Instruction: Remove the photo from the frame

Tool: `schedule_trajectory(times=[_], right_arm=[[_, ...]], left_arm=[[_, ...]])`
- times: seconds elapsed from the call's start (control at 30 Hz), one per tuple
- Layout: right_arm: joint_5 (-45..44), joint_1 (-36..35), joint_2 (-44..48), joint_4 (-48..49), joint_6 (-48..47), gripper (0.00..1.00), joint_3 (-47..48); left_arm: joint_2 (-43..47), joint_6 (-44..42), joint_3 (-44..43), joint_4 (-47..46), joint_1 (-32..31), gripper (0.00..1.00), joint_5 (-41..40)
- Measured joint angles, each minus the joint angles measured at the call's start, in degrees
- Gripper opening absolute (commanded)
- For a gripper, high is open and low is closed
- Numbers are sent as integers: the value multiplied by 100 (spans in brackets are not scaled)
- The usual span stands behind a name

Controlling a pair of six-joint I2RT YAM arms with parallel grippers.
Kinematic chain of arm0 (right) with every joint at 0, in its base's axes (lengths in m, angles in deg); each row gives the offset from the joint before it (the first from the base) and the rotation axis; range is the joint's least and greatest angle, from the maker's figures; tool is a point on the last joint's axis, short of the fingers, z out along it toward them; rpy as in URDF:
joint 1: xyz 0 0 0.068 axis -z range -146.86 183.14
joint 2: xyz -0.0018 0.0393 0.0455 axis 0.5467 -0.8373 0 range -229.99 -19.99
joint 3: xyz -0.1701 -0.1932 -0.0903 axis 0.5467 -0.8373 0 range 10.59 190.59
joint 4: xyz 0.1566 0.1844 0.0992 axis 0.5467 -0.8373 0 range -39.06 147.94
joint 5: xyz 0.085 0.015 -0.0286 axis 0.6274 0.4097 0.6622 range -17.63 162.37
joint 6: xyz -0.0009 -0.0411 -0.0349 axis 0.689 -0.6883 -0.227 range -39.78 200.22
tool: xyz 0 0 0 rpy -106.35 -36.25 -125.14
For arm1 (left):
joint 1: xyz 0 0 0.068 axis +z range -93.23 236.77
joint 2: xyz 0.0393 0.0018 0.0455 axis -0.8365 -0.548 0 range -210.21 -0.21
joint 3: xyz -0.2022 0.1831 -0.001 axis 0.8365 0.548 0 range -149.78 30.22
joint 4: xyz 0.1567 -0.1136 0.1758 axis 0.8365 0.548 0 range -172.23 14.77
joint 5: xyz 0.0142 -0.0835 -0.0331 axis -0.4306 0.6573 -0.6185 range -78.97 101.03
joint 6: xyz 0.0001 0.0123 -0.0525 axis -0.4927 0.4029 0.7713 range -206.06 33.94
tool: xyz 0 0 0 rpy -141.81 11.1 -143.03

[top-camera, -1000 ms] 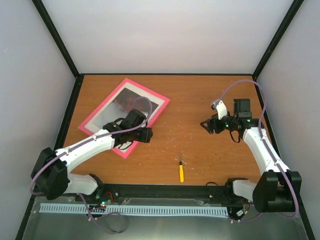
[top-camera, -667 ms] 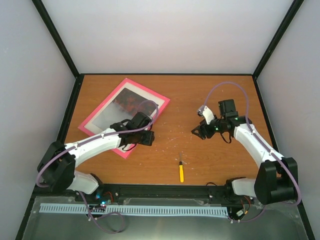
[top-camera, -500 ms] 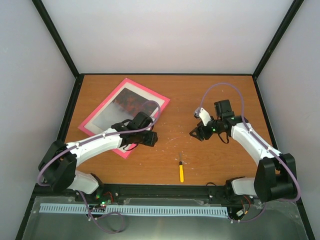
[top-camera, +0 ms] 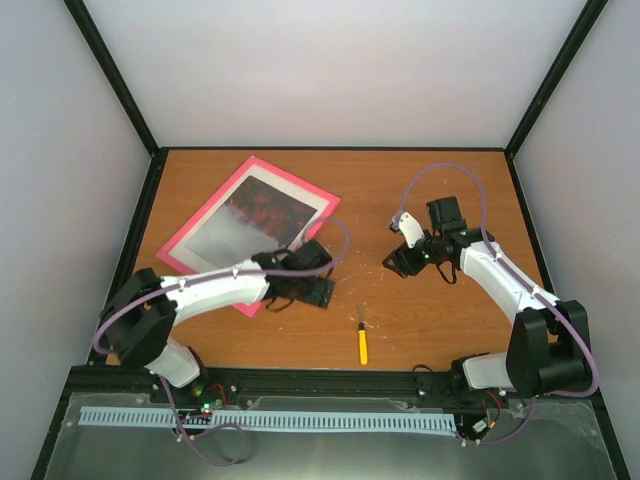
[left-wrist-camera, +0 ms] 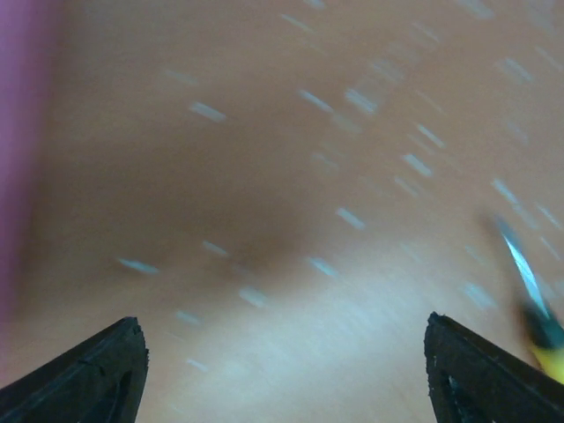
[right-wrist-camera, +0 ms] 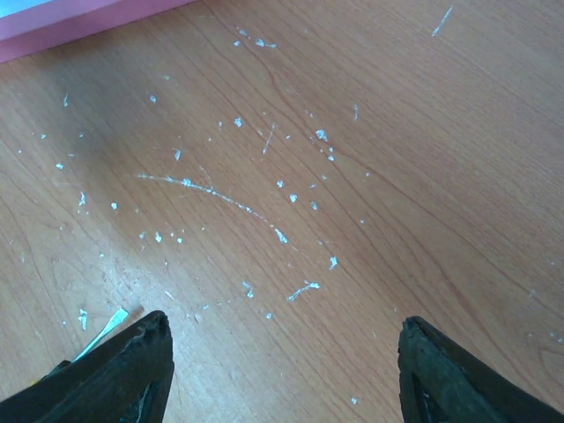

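Scuffed wooden table (top-camera: 430, 180), pink frame (top-camera: 295, 184) at left, yellow-handled screwdriver (top-camera: 361, 336) near front edge

Both the left arm (top-camera: 212, 286) and the right arm (top-camera: 503, 278) had smooth white link shells set between chunky black joint housings, with a thin lilac cable (top-camera: 440, 168) looping loosely along each one, and ended in dark, matte, wedge-shaped jaws with blunt tips.

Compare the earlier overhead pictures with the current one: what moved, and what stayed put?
The left gripper slid right, off the frame onto bare table, toward the screwdriver. The right gripper shifted left toward the centre. Both are open, holding nothing. Frame, photo and screwdriver stayed put.
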Motion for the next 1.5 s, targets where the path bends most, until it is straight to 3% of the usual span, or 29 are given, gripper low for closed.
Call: schedule_trajectory(times=[0.1, 0.2, 0.3, 0.4, 0.5, 0.6, 0.97, 1.0, 1.17, 1.33, 1.5], right_arm=[[-22, 0, 0, 4, 44, 68, 13], [-31, 0, 9, 2, 81, 68, 13], [-28, 0, 57, 0, 92, 68, 13], [-24, 0, 160, 0, 105, 68, 13], [-24, 0, 264, 0, 111, 68, 13], [-26, 0, 302, 2, 109, 68, 13], [-2, 0, 302, 0, 109, 68, 13], [0, 0, 302, 0, 109, 68, 13], [72, 0, 302, 0, 103, 68, 13], [114, 0, 376, -42, -238, 65, 13], [129, 0, 704, -57, -1250, 65, -20]], left_arm=[[-452, 275, -575, 396, 802, 83, -529], [-966, 144, -1132, 417, 1569, 73, -809], [-1486, -142, -1650, 442, 1840, 66, -879], [-1930, -511, -2000, 476, 1895, 61, -807], [-2177, -763, -2094, 564, 1952, 69, -739], [-2299, -896, -2135, 728, 2079, 68, -715], [-2240, -1381, -1751, 737, 2170, 45, -348], [-2210, -1436, -1700, 704, 2168, 41, -334], [-2186, -1803, -1652, 566, 2087, 2, -245], [-2188, -1893, -1661, 435, 1836, 1, -387], [-2184, -1980, -1661, 428, 1499, 1, -374]])
